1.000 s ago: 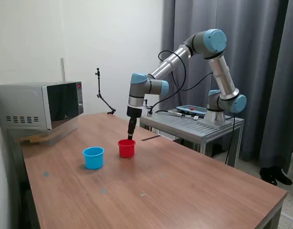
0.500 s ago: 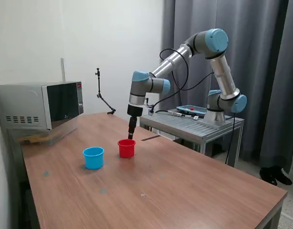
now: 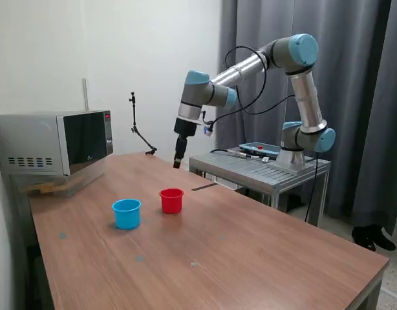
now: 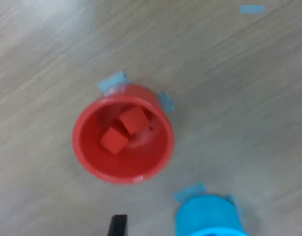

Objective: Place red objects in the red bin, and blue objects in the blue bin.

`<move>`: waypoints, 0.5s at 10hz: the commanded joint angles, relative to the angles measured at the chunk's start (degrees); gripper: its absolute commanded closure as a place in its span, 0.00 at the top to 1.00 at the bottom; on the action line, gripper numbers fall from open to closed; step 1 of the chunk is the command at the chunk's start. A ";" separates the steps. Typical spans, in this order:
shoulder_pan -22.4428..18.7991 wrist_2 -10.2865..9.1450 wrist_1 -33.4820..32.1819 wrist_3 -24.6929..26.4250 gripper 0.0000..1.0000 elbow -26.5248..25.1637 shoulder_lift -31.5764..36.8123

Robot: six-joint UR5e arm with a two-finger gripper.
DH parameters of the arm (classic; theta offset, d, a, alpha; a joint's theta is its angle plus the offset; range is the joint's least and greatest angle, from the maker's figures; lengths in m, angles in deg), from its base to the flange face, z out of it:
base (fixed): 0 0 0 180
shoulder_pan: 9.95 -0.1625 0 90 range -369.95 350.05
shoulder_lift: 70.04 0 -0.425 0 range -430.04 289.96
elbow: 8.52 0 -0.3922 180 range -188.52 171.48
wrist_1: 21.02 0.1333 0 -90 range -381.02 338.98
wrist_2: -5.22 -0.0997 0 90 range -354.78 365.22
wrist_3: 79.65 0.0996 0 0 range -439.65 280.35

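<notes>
The red bin stands upright on the wooden table. The wrist view looks down into the red bin, where two red cubes lie side by side on its bottom. The blue bin sits beside it toward the exterior view's left, and only its wall shows in the wrist view. The blue objects are out of view. My gripper hangs well above and behind the red bin, open and empty, with two dark fingertips showing at the wrist frame's edge.
A microwave stands at the table's far corner on the exterior view's left. A thin black stand rises behind the table. The arm's base sits on a metal cart at the exterior view's right. Blue tape marks lie around the cups.
The gripper has risen from just above the red bin's rim to well above it. The upper arm lifted with it. Both cups stayed in place.
</notes>
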 commanded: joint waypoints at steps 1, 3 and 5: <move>-0.85 -0.22 5.39 -2.07 1.00 3.08 3.28; -1.11 -0.31 9.80 -4.87 1.00 6.16 4.86; -1.20 -0.40 12.44 -5.77 1.00 8.09 6.44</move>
